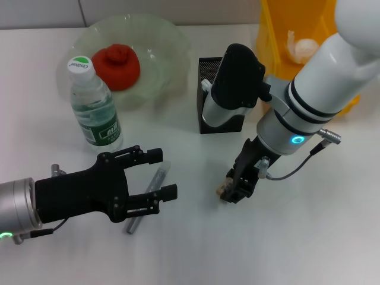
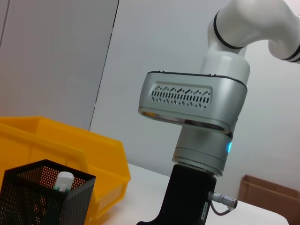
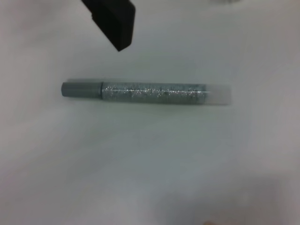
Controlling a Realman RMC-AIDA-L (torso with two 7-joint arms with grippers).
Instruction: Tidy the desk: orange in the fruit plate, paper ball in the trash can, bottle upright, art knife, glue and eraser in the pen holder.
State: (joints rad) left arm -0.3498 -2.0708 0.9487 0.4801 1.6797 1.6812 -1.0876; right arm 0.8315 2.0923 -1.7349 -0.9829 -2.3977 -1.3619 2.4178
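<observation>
On the left of the head view, the left pincer (image 1: 160,175) hovers low over the white surface (image 1: 309,249) with its two fingers spread wide, holding nothing. The glitter glue (image 1: 148,199), a slim silvery tube, lies on the surface beneath and between those fingers. Just behind the pincer stands the bottle (image 1: 94,107), upright, capped. Behind it the orange sits inside the fruit plate (image 1: 169,44).

Toward the middle, the pen holder (image 1: 209,65) stands behind the right arm, a white-capped item inside it. Right of it, the right pincer (image 1: 237,189) points down at the surface, its fingers drawn in around a small beige thing, the eraser (image 1: 223,190), at its tips. At the far right the paper ball (image 1: 306,50) lies in the trash can (image 1: 276,41).

The right wrist view alone shows the glue (image 3: 145,92) closely: grey cap, glittery clear body, a black fingertip (image 3: 115,21) above it. The left wrist view shows the pen holder (image 2: 28,197) from the side, with the trash can (image 2: 98,154) behind it.
</observation>
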